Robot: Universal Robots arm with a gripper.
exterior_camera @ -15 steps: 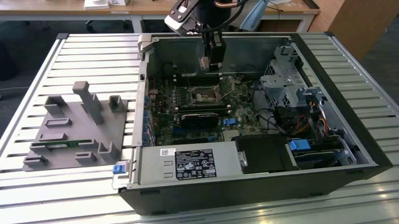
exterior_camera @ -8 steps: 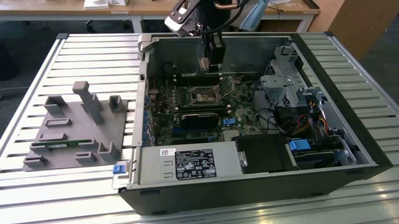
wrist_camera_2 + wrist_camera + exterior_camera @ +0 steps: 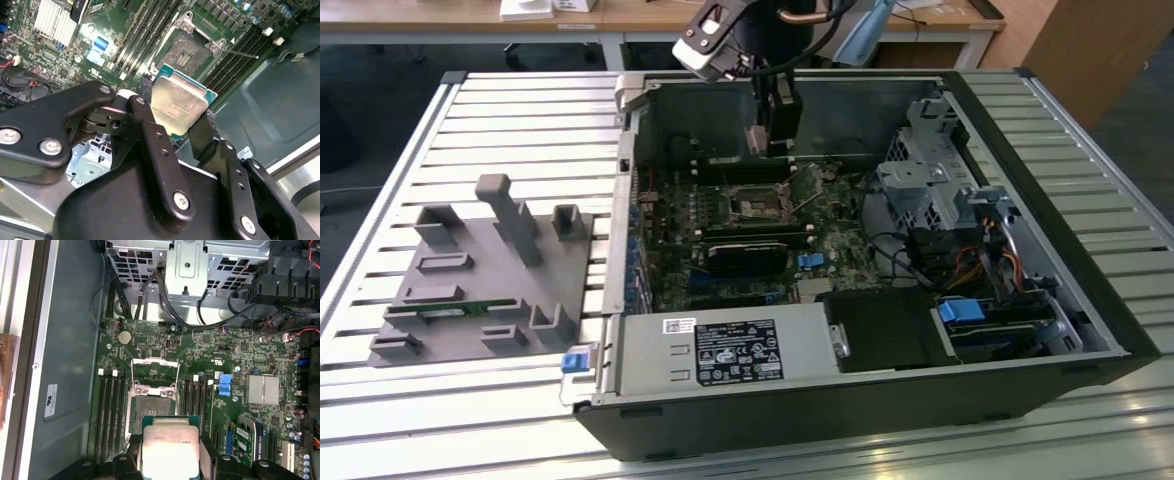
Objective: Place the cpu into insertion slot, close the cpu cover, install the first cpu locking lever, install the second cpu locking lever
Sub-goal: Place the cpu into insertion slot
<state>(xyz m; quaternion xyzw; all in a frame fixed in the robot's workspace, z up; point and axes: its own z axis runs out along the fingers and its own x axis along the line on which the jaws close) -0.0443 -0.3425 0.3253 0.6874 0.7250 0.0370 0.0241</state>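
In both wrist views my gripper (image 3: 177, 102) (image 3: 170, 442) is shut on the cpu (image 3: 175, 112) (image 3: 170, 452), a flat square chip with a dull silver top on a green edge, pinched by two opposite sides. It hangs above the motherboard, just short of the insertion slot (image 3: 189, 54) (image 3: 152, 409), whose dark pin field lies bare. The cpu cover (image 3: 155, 371), a thin silvery frame, is swung open on the slot's far side. A thin metal lever (image 3: 240, 52) sticks out beside the slot. In the exterior view the gripper (image 3: 771, 142) hovers over the slot (image 3: 754, 203) inside the open computer case.
Black memory slots (image 3: 111, 407) flank the socket on both sides. A ribbed heatsink (image 3: 262, 390), a drive cage (image 3: 921, 190) with cables and a power supply (image 3: 720, 350) crowd the case. A grey fixture block (image 3: 480, 270) sits on the slatted table at the exterior view's left.
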